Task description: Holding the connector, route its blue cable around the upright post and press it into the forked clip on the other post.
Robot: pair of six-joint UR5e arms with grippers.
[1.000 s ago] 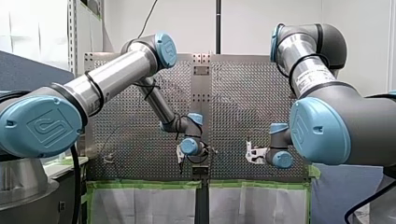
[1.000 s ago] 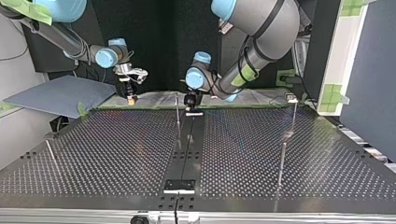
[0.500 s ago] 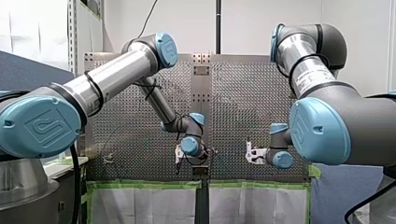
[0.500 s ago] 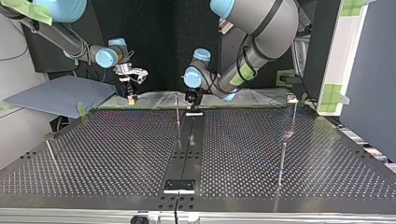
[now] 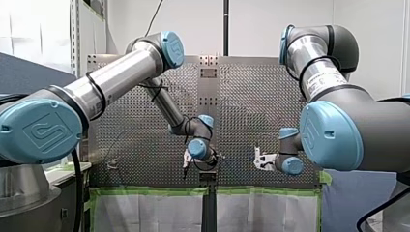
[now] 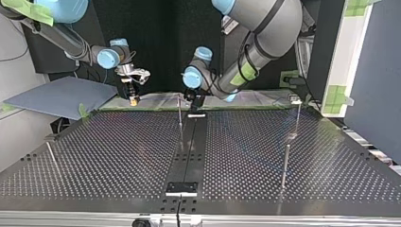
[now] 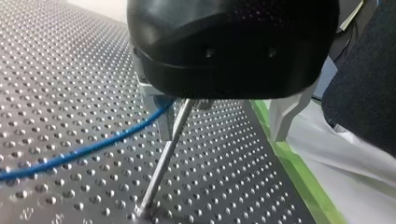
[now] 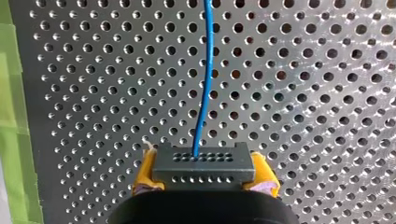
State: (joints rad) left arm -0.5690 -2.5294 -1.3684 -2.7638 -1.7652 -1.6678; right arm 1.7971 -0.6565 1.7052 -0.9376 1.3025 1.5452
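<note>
In the right wrist view my right gripper is shut with its yellow pads on a black connector. A blue cable runs from the connector out in front of the perforated panel. In the left wrist view my left gripper is open, its metal fingers wide apart. A thin upright post rises between them, close to one finger. The blue cable reaches the post's upper end, which the gripper body hides. In the top view my left gripper hangs beside that post, and my right gripper is further left.
More thin posts stand out from the perforated panel: two at the top view's right, one at its left. A black strip runs down the panel's middle. Green tape edges the panel's lower side.
My left arm's wrist has shifted slightly toward the top view's left and lifted a little. My right arm and the connector have stayed in place.
</note>
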